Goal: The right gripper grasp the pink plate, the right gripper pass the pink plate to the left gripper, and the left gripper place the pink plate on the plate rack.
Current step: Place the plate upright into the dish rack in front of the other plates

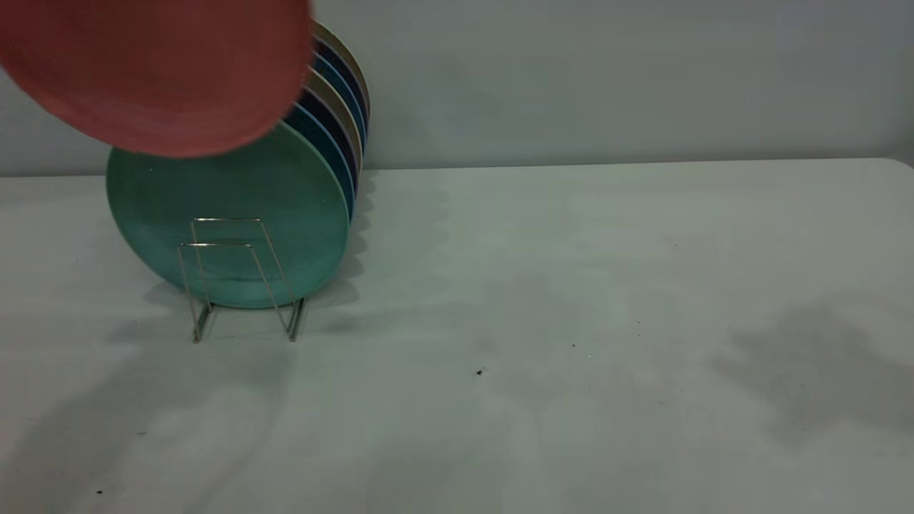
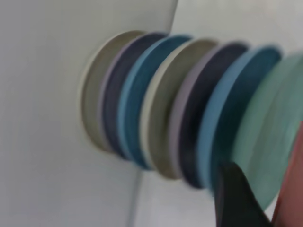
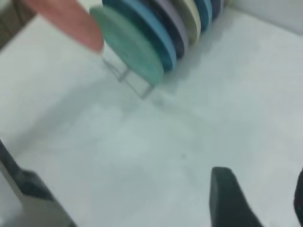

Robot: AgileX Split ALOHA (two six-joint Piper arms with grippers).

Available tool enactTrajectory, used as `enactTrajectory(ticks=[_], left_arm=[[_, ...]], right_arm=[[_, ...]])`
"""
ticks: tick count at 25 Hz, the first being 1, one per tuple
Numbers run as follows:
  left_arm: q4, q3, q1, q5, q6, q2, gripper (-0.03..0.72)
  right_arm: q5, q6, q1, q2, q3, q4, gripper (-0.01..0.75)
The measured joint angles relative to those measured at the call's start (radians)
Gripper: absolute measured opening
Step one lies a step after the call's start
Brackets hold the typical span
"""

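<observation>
Handover judged complete: pink plate (image 1: 153,71) hangs at 11 o'clock above the rack (image 1: 239,278), unplaced; left gripper (image 2: 246,203) grip indeterminable, right gripper (image 3: 258,198) apart, empty.

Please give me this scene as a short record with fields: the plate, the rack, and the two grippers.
pink plate: pink plate in the air, above and in front of the green plate
plate rack: plate rack on the table, front wire loops free
other plates: row standing upright behind the green one
left gripper: left gripper near the pink plate's edge; grip unclear
right gripper: right gripper away from the rack, open, empty
</observation>
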State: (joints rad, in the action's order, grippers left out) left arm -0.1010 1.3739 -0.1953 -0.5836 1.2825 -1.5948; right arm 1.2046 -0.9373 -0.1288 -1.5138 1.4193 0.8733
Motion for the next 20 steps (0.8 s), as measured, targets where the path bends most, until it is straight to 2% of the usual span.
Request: enactTrajectory(ticks=[4,7,10,14,20], left_arm=[[0.011,0.0,0.007,-0.002,0.158,-0.008,0.311],[0.011,-0.001,0.008,0.001,0.193,-0.017,0.311],[0.011,-0.036,0.009,0.046,0.198,-0.019,0.311],[0.011,-0.119,0.009,0.168,0.206,-0.019,0.311],[0.011,-0.225,0.009,0.324,0.215,-0.019,0.311]], right_arm=[[0.012,0.09,0.041,0.183,-0.117,-0.1,0.26],[0.017,0.142,0.043,0.331,-0.251,-0.12,0.216],[0.019,0.173,0.044,0.485,-0.4,-0.127,0.21],[0.018,0.202,0.044,0.697,-0.59,-0.134,0.21],[-0.007,0.236,0.048,0.989,-0.774,-0.139,0.214]])
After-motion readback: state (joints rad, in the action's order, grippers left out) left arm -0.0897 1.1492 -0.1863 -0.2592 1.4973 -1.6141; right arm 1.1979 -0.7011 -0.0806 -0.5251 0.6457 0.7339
